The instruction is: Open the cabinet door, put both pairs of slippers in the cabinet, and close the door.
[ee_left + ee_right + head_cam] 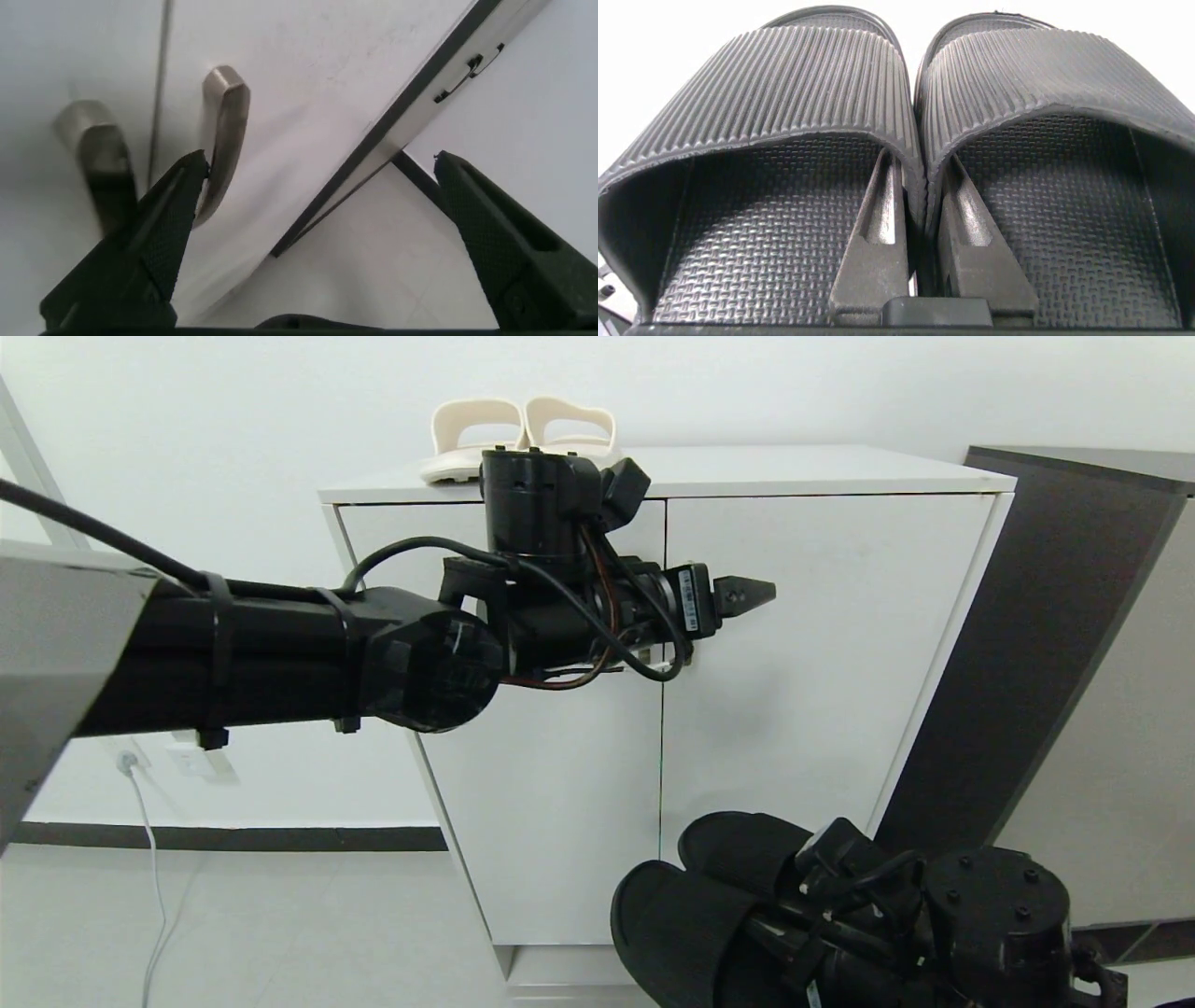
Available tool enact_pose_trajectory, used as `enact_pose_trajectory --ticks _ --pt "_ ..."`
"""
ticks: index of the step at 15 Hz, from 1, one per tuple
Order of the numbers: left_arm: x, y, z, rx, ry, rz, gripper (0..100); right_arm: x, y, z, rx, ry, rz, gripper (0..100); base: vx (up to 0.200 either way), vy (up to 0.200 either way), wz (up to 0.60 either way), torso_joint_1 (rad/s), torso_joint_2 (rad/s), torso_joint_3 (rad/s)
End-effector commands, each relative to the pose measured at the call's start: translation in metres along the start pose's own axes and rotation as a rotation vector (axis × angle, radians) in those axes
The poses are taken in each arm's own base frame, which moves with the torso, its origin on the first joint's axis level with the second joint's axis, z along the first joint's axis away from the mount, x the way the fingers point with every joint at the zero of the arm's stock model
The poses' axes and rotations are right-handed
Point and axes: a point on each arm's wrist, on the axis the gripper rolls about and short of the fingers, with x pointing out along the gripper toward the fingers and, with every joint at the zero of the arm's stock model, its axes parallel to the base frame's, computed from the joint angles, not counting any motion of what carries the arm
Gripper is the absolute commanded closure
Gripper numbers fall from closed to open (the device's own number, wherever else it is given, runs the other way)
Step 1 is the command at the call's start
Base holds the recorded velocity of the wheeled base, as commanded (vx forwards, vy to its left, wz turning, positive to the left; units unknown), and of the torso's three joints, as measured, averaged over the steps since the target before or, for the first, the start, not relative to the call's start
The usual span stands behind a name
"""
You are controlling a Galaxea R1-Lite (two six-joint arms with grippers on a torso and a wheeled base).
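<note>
- At 8 o'clock, a wall socket (191,761) and its white cable (149,896) sit low on the wall, well apart from the work. No bother there.
- Up at 12 o'clock, the cream slippers (523,429) stand side by side on the cabinet top. They're parked there, I reckon, until there's an open shelf for them.
- Dead centre, my left gripper (747,595) is stretched across the front of the cabinet (822,644), right at the seam between the two doors. Its jaws are spread wide and hold nothing.
- Close up, one finger (163,233) sits against the metal handle (224,131), while a second handle (98,159) lies just across the seam. That's a line-up for a pull, in my judgement.
- Both doors are shut, and that is what blocks everything else.
- Down at 5 o'clock, my right gripper (922,177) is clenched on the black slippers (681,915). Its fingers pinch the two inner strap walls together, so the pair travels as one, held low and ready.
- At 3 o'clock, a dark panel (1027,663) stands just beside the cabinet. It could crowd a door swinging that way, and my own left arm crosses the other door.
</note>
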Motion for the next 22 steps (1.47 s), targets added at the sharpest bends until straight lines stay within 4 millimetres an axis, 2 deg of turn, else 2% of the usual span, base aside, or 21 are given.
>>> enact_pose_trajectory --ticks 1,2,3,8,12,17,22 --pt "0.007 0.004 -0.005 -0.003 0.012 0.008 0 0.001 0.000 -0.001 -0.002 0.002 0.000 100 0.000 0.000 0.00 0.000 0.00 0.000" --pt "0.007 0.005 -0.006 -0.004 0.014 0.009 0 0.001 0.000 -0.001 -0.002 0.002 0.000 100 0.000 0.000 0.00 0.000 0.00 0.000" --pt "0.007 0.005 -0.007 -0.004 0.015 0.011 100 0.000 0.000 -0.001 0.000 0.002 0.002 100 0.000 0.000 0.00 0.000 0.00 0.000" --pt "0.001 0.005 -0.010 -0.014 0.033 0.020 100 -0.003 0.003 -0.004 -0.008 0.018 0.025 100 0.000 0.000 0.00 0.000 0.00 0.000" --pt "-0.023 0.002 -0.020 -0.019 0.078 0.032 100 -0.010 0.012 -0.009 -0.022 0.035 0.067 100 0.000 0.000 0.00 0.000 0.00 0.000" --pt "-0.051 -0.010 -0.015 -0.018 0.075 0.013 100 -0.019 0.020 -0.016 -0.040 0.058 0.166 100 0.000 0.000 0.00 0.000 0.00 0.000" --pt "-0.078 -0.022 -0.012 -0.012 0.065 -0.003 100 -0.019 0.020 -0.019 -0.042 0.070 0.168 100 0.000 0.000 0.00 0.000 0.00 0.000"
